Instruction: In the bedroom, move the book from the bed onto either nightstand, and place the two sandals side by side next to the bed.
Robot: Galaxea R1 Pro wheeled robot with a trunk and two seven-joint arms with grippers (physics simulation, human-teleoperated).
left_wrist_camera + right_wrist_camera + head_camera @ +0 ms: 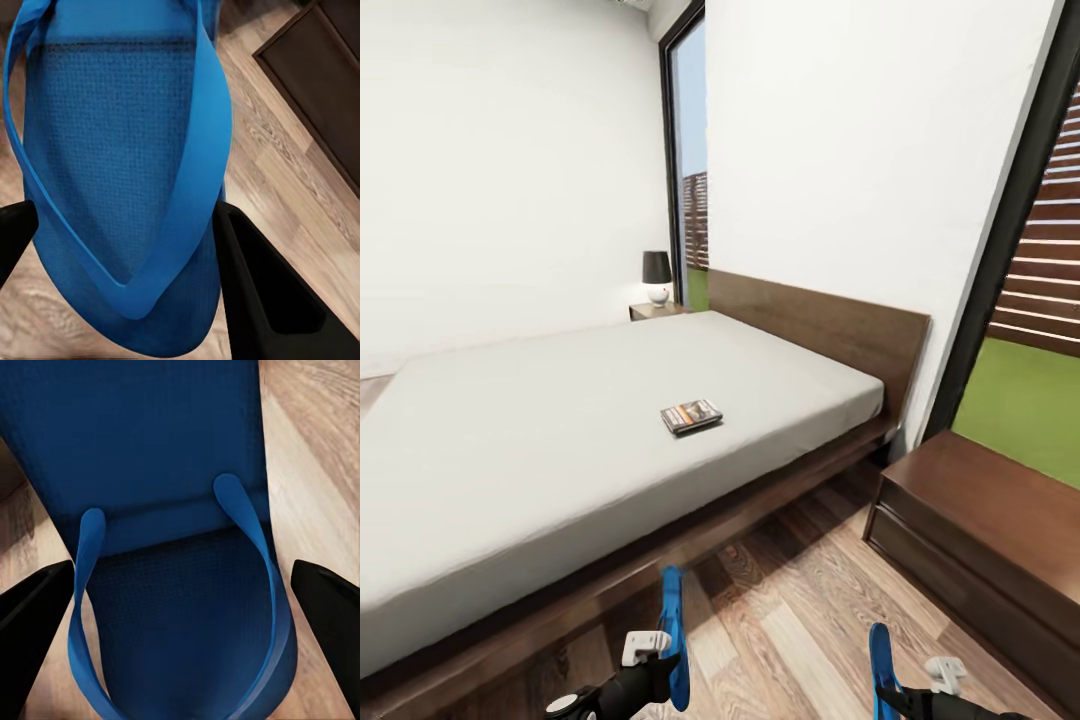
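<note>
Left hand is clamped on one blue sandal, black fingers pressed against its sides, and the right hand has its fingers either side of the other sandal (can't tell if they actually touch it). Both sandals hang over the wood floor just beside the bed. The book lies flat on the mattress, nearer the headboard end. One nightstand sits right by the headboard, and another nightstand with a lamp stands at the bed's far side.
</note>
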